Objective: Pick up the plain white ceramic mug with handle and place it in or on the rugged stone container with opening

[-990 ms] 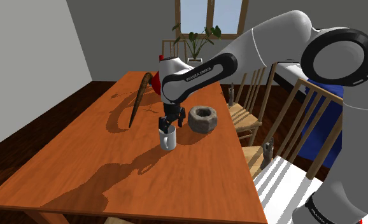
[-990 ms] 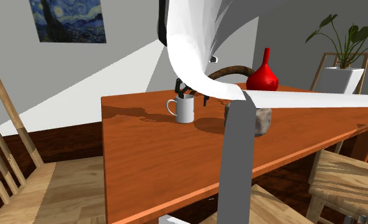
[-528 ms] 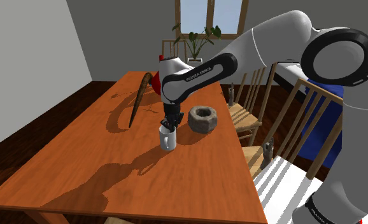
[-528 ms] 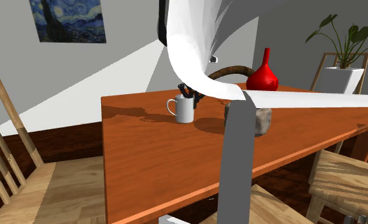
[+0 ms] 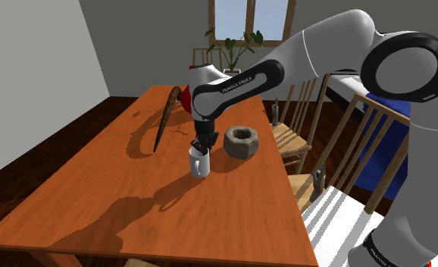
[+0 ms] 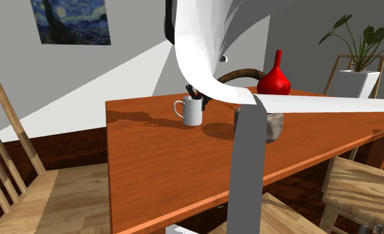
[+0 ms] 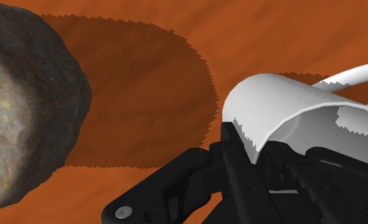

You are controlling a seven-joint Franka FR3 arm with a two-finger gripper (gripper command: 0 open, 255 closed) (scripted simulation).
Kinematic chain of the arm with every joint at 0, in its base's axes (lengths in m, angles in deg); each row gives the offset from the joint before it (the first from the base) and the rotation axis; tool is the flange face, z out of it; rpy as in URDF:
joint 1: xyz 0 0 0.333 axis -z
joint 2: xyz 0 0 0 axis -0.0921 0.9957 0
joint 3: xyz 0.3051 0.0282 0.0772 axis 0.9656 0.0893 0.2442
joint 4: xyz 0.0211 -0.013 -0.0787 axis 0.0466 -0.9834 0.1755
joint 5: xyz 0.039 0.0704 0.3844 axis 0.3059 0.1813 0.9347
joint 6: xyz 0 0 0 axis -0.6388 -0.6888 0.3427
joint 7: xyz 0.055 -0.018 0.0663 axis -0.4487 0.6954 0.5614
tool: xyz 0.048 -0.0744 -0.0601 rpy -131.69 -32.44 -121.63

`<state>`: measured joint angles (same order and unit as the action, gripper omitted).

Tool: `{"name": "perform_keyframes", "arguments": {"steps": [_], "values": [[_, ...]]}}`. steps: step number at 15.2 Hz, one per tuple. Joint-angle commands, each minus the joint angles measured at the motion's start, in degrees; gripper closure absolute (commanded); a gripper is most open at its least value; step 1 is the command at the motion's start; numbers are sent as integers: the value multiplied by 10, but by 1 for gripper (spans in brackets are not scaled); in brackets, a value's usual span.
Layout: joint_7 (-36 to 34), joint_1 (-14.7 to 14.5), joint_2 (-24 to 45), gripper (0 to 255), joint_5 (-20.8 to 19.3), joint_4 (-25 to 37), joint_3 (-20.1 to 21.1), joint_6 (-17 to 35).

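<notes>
Jaws tight on white mug (image 5: 201, 165) wall

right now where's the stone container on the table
In the shoulder view the stone container sits on the wooden table, just right of and a little beyond the white mug, close to the table's right edge.

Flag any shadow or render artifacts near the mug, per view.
Shoulder view: the arm throws a long dark shadow over the table from the mug toward the near edge. Wrist view: the shadow beside the stone container has a sawtooth edge, as does the mug's shading. Second exterior view: the arm, close to the camera, crosses as a stretched white and grey band.
</notes>
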<state>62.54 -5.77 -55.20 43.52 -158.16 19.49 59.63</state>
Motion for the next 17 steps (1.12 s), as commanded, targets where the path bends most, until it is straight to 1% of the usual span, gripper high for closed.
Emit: {"name": "perform_keyframes", "arguments": {"steps": [1,17], "values": [[0,0,-6,255,1,5,0,-11],[1,1,-40,255,7,82,3,-122]]}}
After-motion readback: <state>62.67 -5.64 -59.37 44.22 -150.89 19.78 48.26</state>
